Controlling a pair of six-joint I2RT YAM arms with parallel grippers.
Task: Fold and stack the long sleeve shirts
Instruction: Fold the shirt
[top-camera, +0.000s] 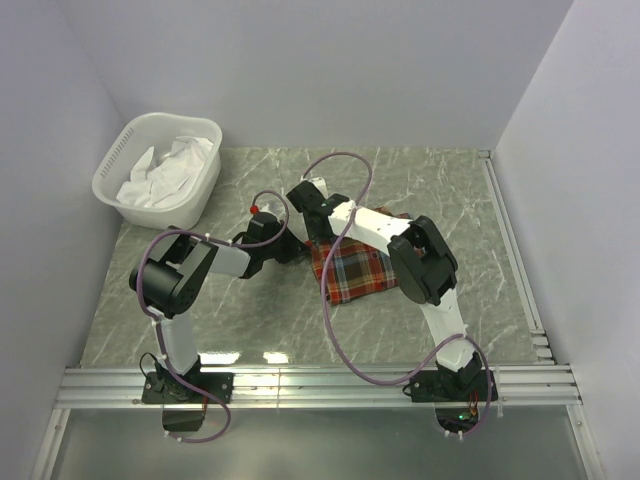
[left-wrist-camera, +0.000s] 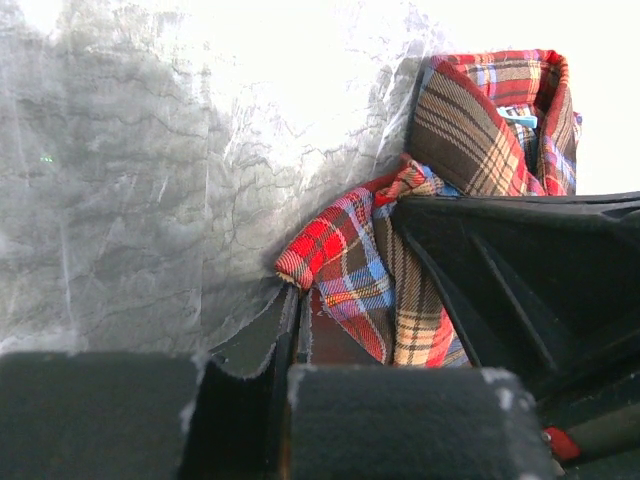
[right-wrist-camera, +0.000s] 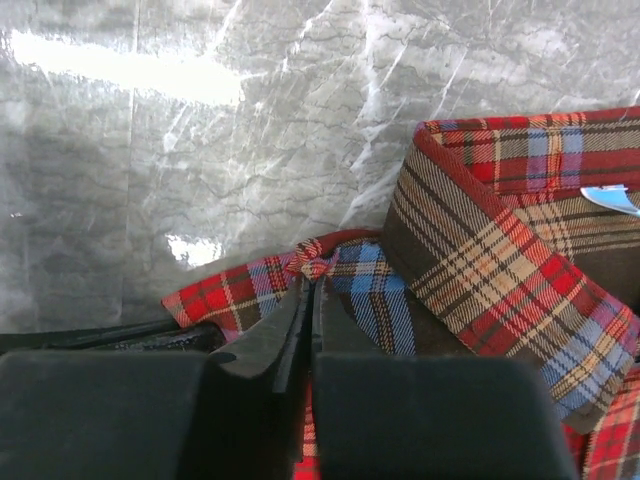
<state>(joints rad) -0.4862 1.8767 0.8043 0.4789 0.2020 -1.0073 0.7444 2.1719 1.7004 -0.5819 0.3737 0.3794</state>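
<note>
The marbled desk (top-camera: 450, 200) carries a white basket (top-camera: 118, 190) at its far left corner, with pale crumpled cloth inside, and near the middle the plaid flannel shirt (top-camera: 355, 275), bunched into a rough rectangle between the two arms. Both arms reach in to the shirt's left edge, close together. In the right wrist view the collar (right-wrist-camera: 480, 260) lies just to one side of the grip. The right gripper (right-wrist-camera: 310, 295) has its fingers pressed together on a small gathered tuck of red and blue check. The left gripper (left-wrist-camera: 298, 300) is likewise closed, and a fold of the checked fabric appears to be nipped at its fingertips. The step in hand looks like a fold of this one shirt, with both grips set on the same edge near the collar, so stacking is some way off. The next move probably calls for opening both grippers and letting go of the cloth; each hold is thin and uneven pulling could tug the cloth free or twist the fold.
</note>
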